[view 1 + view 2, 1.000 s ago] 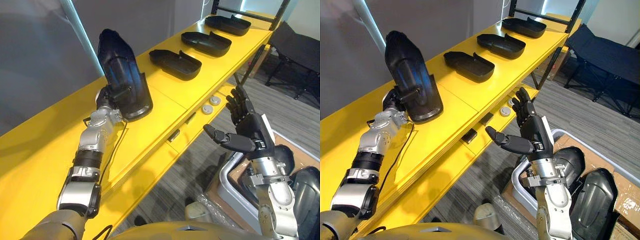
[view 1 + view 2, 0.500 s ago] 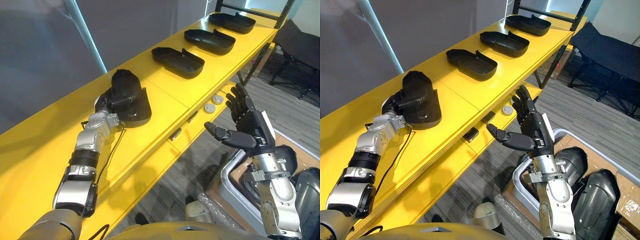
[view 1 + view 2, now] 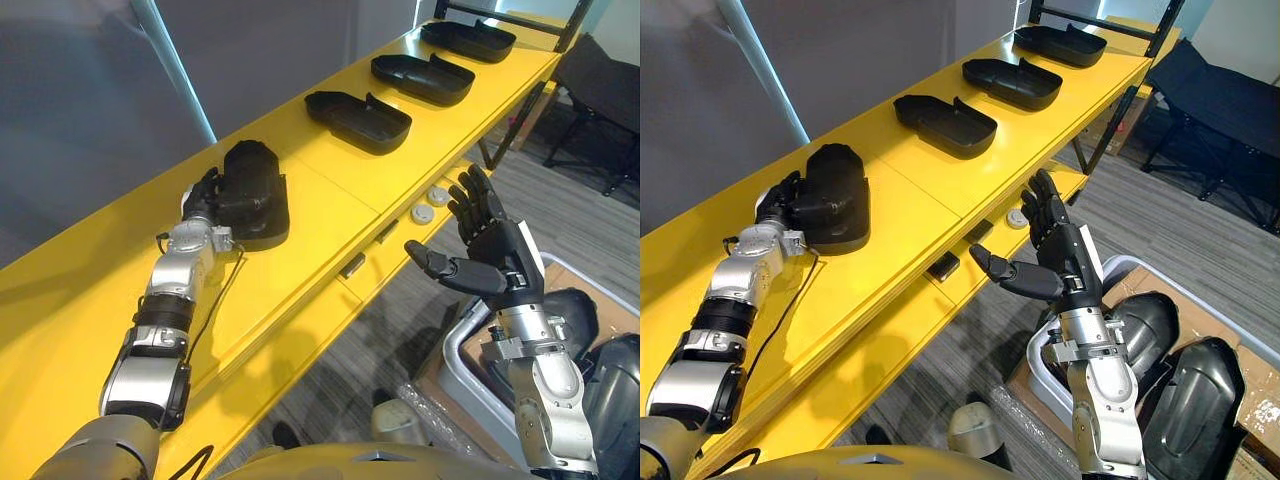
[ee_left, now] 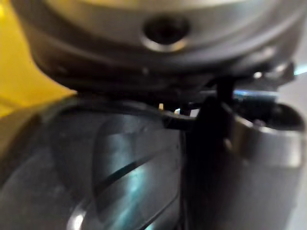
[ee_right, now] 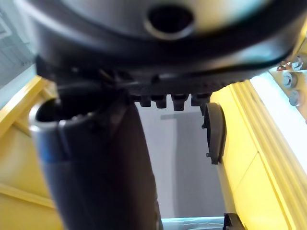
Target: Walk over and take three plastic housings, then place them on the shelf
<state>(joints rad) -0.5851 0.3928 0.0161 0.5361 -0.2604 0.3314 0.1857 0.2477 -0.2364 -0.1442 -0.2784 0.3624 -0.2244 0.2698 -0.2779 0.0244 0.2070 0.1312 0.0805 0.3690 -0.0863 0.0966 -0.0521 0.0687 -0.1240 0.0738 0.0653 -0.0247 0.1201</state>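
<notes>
Housing (image 3: 252,192) lies flat on shelf (image 3: 330,200), centre left; left hand (image 3: 203,197) open beside it; right hand (image 3: 495,255) spread.

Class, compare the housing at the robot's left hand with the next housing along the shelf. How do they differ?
The near housing lies hollow side up; so does the next housing. The left hand is open beside the near housing; the next housing lies untouched. Both are black and rest on the yellow shelf.
</notes>
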